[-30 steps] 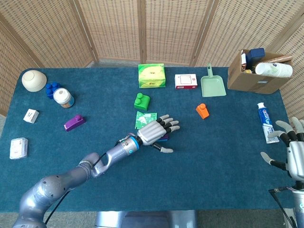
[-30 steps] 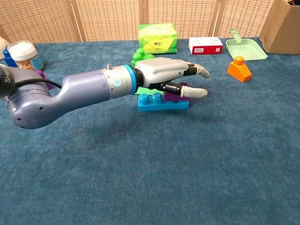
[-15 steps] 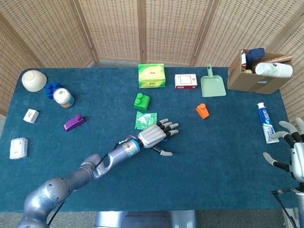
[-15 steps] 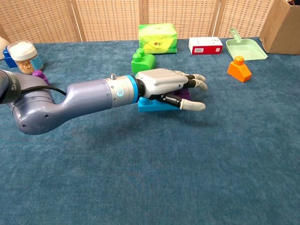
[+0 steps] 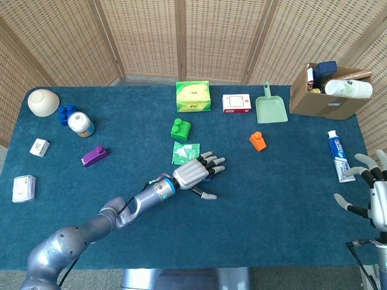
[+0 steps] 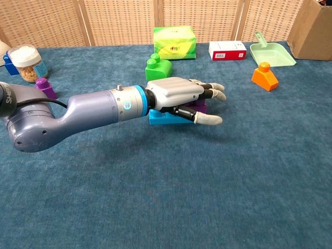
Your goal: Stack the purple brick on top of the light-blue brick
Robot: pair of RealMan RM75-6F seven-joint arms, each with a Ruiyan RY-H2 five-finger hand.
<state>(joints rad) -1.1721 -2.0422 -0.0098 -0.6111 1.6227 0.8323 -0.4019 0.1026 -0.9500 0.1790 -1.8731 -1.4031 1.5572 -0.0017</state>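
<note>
The left hand (image 6: pixel 176 97) is down against the bricks, fingers spread and holding nothing, so the small purple plastic brick (image 6: pixel 200 108) under its fingers is sitting on the flat light-blue plastic brick (image 6: pixel 162 118).

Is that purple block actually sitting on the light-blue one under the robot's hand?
Touching. In the chest view the purple brick rests directly on the light-blue brick, no gap between them, partly covered by the left hand.
</note>
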